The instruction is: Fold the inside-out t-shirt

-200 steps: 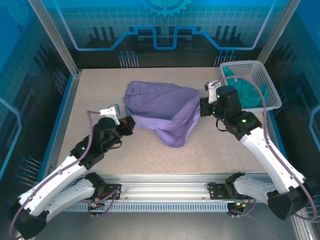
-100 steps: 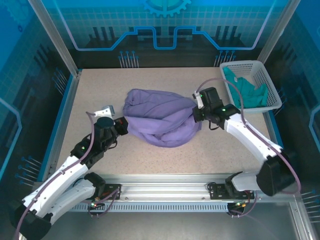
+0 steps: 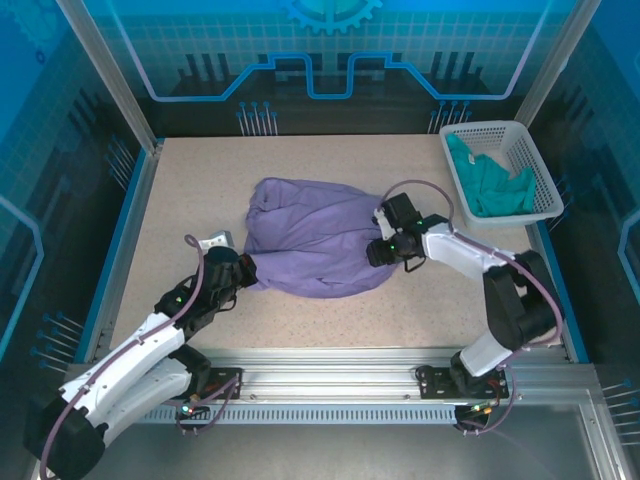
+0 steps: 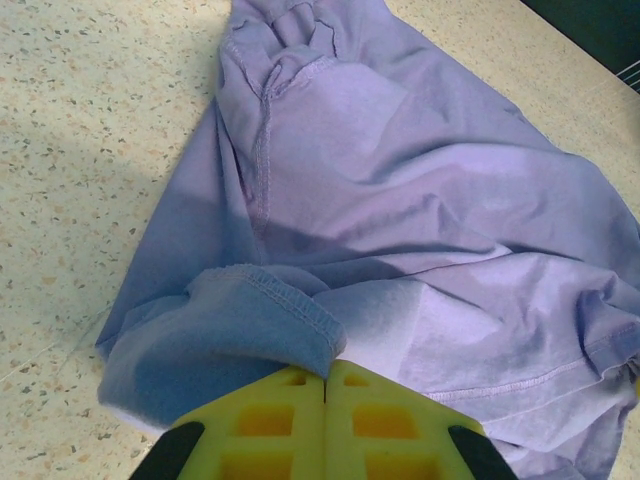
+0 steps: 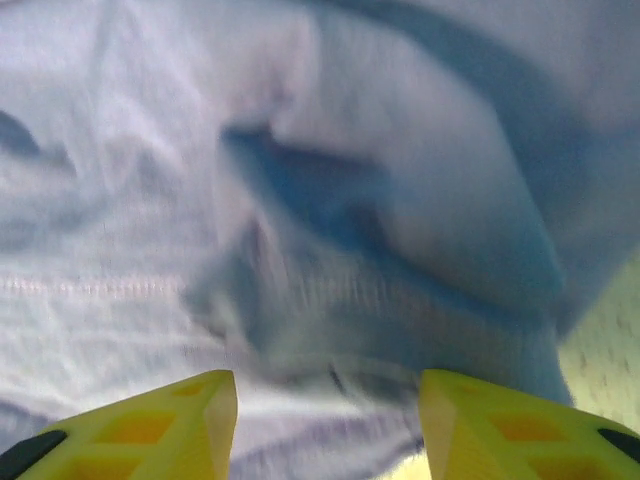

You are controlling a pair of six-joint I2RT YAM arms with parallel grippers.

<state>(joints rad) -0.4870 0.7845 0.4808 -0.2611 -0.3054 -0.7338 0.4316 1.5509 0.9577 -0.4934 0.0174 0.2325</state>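
Observation:
The inside-out t-shirt (image 3: 310, 240), lavender and wrinkled, lies bunched in the middle of the table. My left gripper (image 3: 245, 271) is at its left edge. In the left wrist view the yellow fingers (image 4: 270, 420) are pressed together, and the left gripper (image 4: 325, 378) is shut on a stitched hem fold of the t-shirt (image 4: 400, 180). My right gripper (image 3: 376, 250) is at the shirt's right edge. Its yellow fingers (image 5: 205, 425) stand apart, so the right gripper (image 5: 325, 410) is open, with blurred t-shirt (image 5: 330, 200) fabric lying loose in front of it.
A white basket (image 3: 495, 128) at the back right holds a teal garment (image 3: 488, 185). The speckled table (image 3: 180, 190) is bordered by blue rails and glass walls. The right arm reaches across the table's right half.
Both grippers came down and toward me, laying the raised shirt on the table. The right gripper, shut on the shirt before, has opened and let go. The left stays shut on it.

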